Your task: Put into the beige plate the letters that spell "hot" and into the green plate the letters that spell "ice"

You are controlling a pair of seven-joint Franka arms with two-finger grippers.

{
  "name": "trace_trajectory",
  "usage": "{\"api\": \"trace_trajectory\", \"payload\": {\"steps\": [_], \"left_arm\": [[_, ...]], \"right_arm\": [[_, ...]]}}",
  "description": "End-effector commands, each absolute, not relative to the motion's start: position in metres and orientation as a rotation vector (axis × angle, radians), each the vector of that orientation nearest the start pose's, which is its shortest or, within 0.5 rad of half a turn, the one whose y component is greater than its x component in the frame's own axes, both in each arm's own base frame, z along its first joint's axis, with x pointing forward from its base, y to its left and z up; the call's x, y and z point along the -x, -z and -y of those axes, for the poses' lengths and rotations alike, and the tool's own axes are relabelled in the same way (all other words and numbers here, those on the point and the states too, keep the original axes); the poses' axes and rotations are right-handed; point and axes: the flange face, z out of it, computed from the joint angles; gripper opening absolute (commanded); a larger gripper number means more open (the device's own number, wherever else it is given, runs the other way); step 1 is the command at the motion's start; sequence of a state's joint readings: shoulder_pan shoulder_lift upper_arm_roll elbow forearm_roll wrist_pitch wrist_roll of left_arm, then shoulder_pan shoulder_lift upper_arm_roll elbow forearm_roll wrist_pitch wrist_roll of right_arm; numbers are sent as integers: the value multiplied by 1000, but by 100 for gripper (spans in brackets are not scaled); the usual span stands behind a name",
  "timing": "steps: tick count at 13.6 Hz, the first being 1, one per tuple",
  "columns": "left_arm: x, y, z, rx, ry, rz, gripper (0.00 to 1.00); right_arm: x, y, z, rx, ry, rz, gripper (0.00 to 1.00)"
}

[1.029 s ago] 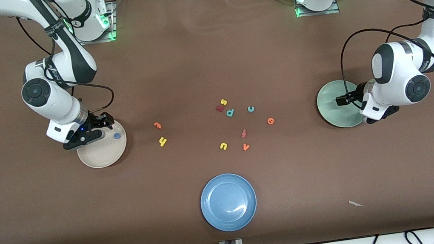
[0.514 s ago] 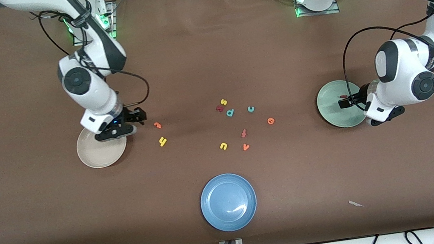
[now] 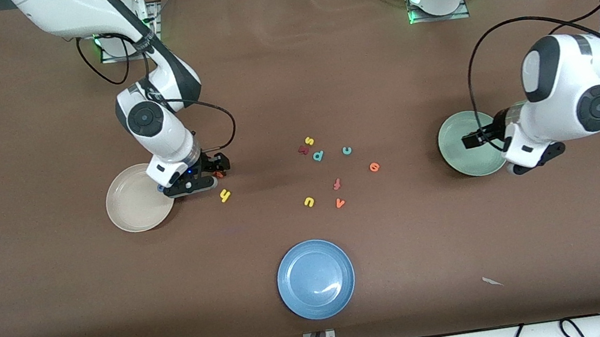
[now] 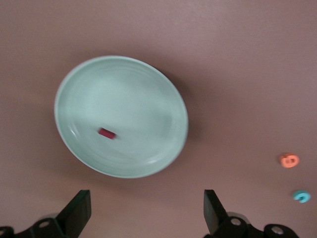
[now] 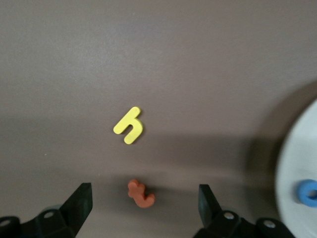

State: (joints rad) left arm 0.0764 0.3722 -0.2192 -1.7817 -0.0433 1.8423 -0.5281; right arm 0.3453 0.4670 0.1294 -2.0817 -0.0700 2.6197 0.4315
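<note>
- Over the table's middle stretch, the right arm bends down from its base, its wrist beside the beige plate (image 3: 133, 208); the right gripper (image 5: 143, 208) hangs open and empty over the orange t (image 5: 141, 193).
- At its own end of the table, the left arm folds low, and the left gripper (image 4: 146, 213) hovers spread wide, holding nothing, at the edge of the green plate (image 4: 148, 89).
- Inside the green plate lies the dark red i (image 4: 106, 133).
- Inside the beige plate lies the blue o (image 5: 309, 192).
- Just beside the t, nearer the front camera, sits the yellow h (image 5: 129, 125).
- Between the plates rest the teal c (image 3: 347, 151) and orange e (image 3: 374, 167).
</note>
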Motion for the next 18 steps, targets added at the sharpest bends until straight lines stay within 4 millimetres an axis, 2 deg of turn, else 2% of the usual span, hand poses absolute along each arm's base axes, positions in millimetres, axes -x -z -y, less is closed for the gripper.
{"api": "trace_trajectory", "payload": {"steps": [1,2,4,5,7,8,11,12,13,15,17,18], "left_arm": [[-603,-336,123,3006,-505,878,100],[-605,-334,144,3000,-459,1007,100],[-604,-309,197,2946,-402,1207,100],[-603,-293,221,2919,-369,1301,100],[-603,-270,244,2874,-319,1475,100],[-600,-258,255,2847,-320,1527,100],[-598,-241,264,2744,-236,1648,100],[-597,-232,268,2730,-209,1649,100],[-597,-232,270,2731,-193,1657,100],[-581,-219,273,2717,-224,1620,100],[-580,-218,277,2731,-214,1622,99],[-581,-216,277,2746,-199,1634,99]], "right_arm": [[-526,-195,-287,3082,104,126,92],[-525,-194,-286,3084,102,126,90],[-519,-188,-284,3091,85,134,88],[-516,-185,-283,3095,88,149,82],[-515,-185,-283,3096,100,168,68],[-515,-184,-283,3096,99,166,65],[-513,-178,-282,3095,96,166,62],[-510,-176,-281,3094,95,167,55],[-509,-174,-281,3094,95,167,50],[-508,-173,-280,3094,95,170,42],[-506,-172,-280,3096,89,170,34],[-505,-172,-280,3096,89,177,27]]}}
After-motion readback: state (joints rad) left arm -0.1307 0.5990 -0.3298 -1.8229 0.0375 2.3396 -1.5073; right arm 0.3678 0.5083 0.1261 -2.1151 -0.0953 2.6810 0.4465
